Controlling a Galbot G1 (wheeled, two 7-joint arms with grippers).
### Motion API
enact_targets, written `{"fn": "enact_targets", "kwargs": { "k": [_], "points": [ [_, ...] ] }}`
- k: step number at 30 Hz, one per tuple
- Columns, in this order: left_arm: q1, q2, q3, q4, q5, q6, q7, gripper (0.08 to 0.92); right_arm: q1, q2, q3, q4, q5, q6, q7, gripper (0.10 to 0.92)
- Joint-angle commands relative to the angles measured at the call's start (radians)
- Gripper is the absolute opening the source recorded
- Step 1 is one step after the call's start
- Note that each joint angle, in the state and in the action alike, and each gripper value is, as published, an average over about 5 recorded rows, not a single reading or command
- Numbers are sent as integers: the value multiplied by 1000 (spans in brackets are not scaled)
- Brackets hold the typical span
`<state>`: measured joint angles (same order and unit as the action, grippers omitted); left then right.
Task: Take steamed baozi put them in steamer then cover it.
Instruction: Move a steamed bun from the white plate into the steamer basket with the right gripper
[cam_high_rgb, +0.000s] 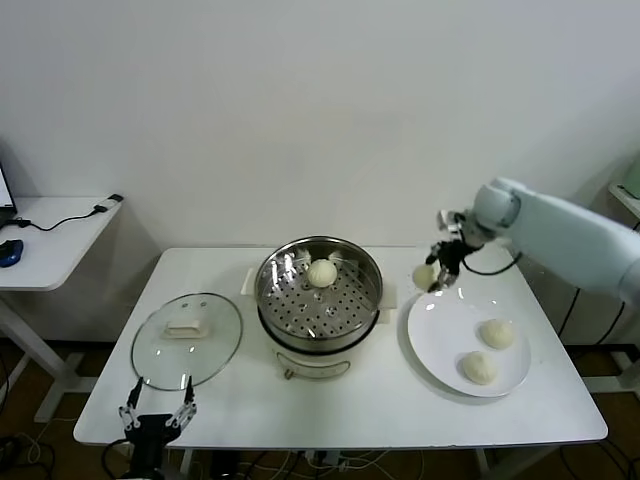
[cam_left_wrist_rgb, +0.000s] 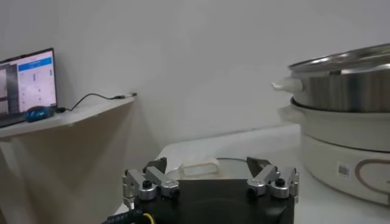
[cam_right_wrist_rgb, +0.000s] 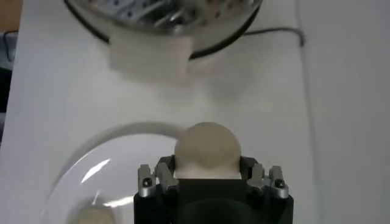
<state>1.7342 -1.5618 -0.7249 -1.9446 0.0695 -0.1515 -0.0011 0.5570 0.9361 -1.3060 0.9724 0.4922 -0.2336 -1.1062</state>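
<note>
My right gripper (cam_high_rgb: 436, 272) is shut on a cream-white baozi (cam_right_wrist_rgb: 207, 148), held in the air above the far-left rim of the white plate (cam_high_rgb: 440, 340), to the right of the steamer (cam_high_rgb: 318, 292). One baozi (cam_high_rgb: 321, 272) lies on the steamer's perforated tray. Two more baozi (cam_high_rgb: 497, 333) (cam_high_rgb: 479, 367) rest on the plate. The glass cover (cam_high_rgb: 187, 338) with its white handle (cam_left_wrist_rgb: 198, 167) lies flat on the table left of the steamer. My left gripper (cam_high_rgb: 157, 412) hangs open at the table's front edge, just in front of the cover, holding nothing.
The steamer stands on a white electric base (cam_left_wrist_rgb: 350, 159) at the table's middle. A side desk (cam_high_rgb: 50, 235) with a laptop (cam_left_wrist_rgb: 27, 85), a mouse and a cable stands to the left of the table. A white wall runs behind.
</note>
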Motion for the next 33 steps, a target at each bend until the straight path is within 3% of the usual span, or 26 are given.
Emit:
{"fn": "enact_targets", "kwargs": {
  "k": [1,14,33],
  "points": [
    [7,-1,7,-11,-2,-1,1,823,303,180,-201,20,326,-40,18,670],
    [48,10,15,-29,-6,-19,15,823,180,474,-215,21,402,-109,111,670],
    [48,10,3,-34,-7,-14,22,823,7,570,-281,-26,362,-130,171,670]
  ]
}}
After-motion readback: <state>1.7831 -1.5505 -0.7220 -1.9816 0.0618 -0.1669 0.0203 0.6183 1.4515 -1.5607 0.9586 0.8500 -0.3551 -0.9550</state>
